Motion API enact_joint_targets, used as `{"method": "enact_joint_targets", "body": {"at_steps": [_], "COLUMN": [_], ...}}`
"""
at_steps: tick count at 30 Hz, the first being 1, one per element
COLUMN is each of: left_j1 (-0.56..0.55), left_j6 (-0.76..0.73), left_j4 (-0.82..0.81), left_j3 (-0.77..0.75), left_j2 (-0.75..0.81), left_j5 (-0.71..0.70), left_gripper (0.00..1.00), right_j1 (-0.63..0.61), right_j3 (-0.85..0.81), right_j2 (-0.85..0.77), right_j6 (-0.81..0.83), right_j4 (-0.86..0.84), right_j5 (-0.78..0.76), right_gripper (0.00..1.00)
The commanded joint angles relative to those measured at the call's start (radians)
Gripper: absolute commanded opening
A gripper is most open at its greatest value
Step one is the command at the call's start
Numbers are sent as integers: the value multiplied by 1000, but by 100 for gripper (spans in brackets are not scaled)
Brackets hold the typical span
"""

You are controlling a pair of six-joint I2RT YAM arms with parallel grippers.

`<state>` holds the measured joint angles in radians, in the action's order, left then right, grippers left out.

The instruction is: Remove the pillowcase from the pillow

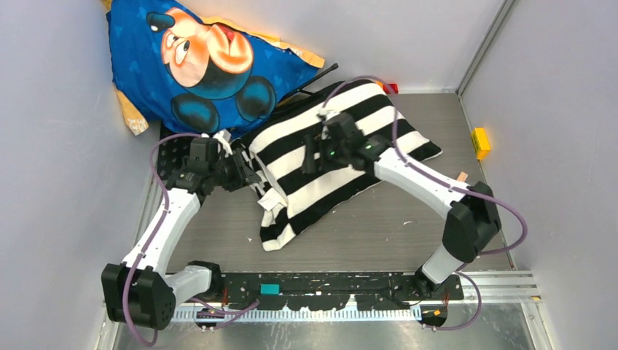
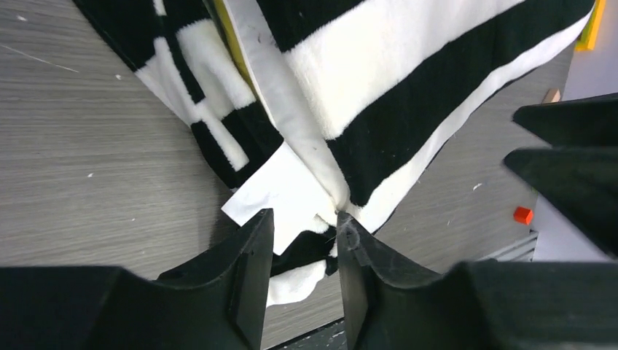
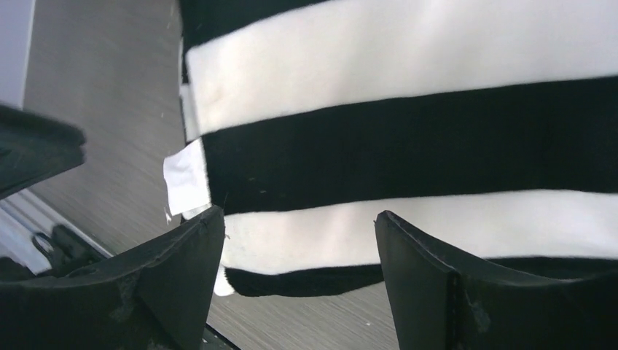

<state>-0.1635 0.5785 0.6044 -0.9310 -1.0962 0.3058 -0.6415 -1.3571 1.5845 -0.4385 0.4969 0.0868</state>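
Observation:
The black and cream striped pillowcase (image 1: pixel 331 153) lies slantwise on the grey table, its loose folded end toward the near left. The pillow is almost wholly hidden inside it. In the left wrist view only a thin yellow strip (image 2: pixel 232 55) and a smooth pale band show at the case's (image 2: pixel 408 80) opening. My left gripper (image 1: pixel 255 177) is at the case's left edge. Its jaws (image 2: pixel 302 219) stand apart over a white label (image 2: pixel 280 189) and the hem. My right gripper (image 1: pixel 312 157) hovers over the middle of the case (image 3: pixel 408 146), wide open (image 3: pixel 299 219) and empty.
A blue Mickey Mouse cushion (image 1: pixel 211 65) leans in the far left corner, touching the case's far side. A yellow block (image 1: pixel 480 142) sits by the right wall, and a small red piece (image 1: pixel 391 88) at the back. Grey walls close in left, right and behind.

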Motion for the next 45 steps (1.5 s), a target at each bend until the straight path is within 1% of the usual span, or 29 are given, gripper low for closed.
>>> {"method": "enact_joint_targets", "body": {"at_steps": [1, 6, 10, 13, 15, 16, 18, 20, 22, 24, 25, 26, 28, 30, 32, 34, 36, 39, 42, 45], "left_j1": [-1, -1, -1, -1, -5, -10, -22, -32, -34, -33, -33, -34, -33, -33, -33, -33, -33, -32, -32, -31], "left_j6": [88, 101, 138, 178, 211, 235, 271, 288, 296, 294, 279, 257, 224, 201, 192, 172, 146, 144, 177, 221], "left_j4": [-205, -282, -358, -392, -410, -418, -439, -437, -436, -429, -424, -414, -387, -367, -350, -341, -353, -408, -456, -510], "left_j3": [68, 112, 144, 149, 161, 173, 202, 227, 253, 278, 288, 297, 324, 345, 360, 362, 354, 336, 304, 279], "left_j2": [-44, -104, -157, -214, -246, -261, -288, -312, -324, -330, -335, -338, -339, -323, -271, -192, -108, -12, 1, -68], "left_j5": [119, 123, 136, 161, 141, 112, 73, 36, -1, -31, -38, -47, -83, -104, -108, -98, -48, 52, 139, 204], "left_gripper": [37, 33, 34, 34, 27, 26, 28, 29, 29, 27, 27, 27, 27, 26, 26, 28, 32, 43, 49, 59], "right_j1": [-123, -215, -273, -296, -302, -305, -305, -304, -304, -303, -300, -298, -287, -280, -274, -271, -270, -270, -269, -268], "right_j3": [-30, -82, -121, -142, -144, -143, -153, -161, -147, -123, -113, -105, -98, -84, -65, -48, -31, -17, -5, 10], "right_j2": [63, 163, 225, 264, 279, 284, 293, 296, 283, 257, 237, 221, 193, 165, 137, 114, 98, 86, 86, 81], "right_j6": [37, 99, 155, 166, 169, 167, 167, 170, 170, 151, 139, 121, 84, 66, 55, 42, 37, 28, 20, 7], "right_j4": [-118, -121, -102, -83, -81, -79, -59, -32, -33, -48, -58, -64, -67, -76, -92, -108, -123, -136, -139, -148], "right_j5": [-133, -202, -242, -284, -310, -324, -356, -393, -417, -431, -437, -443, -445, -446, -435, -417, -379, -337, -325, -323], "right_gripper": [79, 75, 81, 81, 78, 76, 69, 51, 32, 21, 14, 10, 7, 1, 0, 0, 0, 0, 0, 0]}}
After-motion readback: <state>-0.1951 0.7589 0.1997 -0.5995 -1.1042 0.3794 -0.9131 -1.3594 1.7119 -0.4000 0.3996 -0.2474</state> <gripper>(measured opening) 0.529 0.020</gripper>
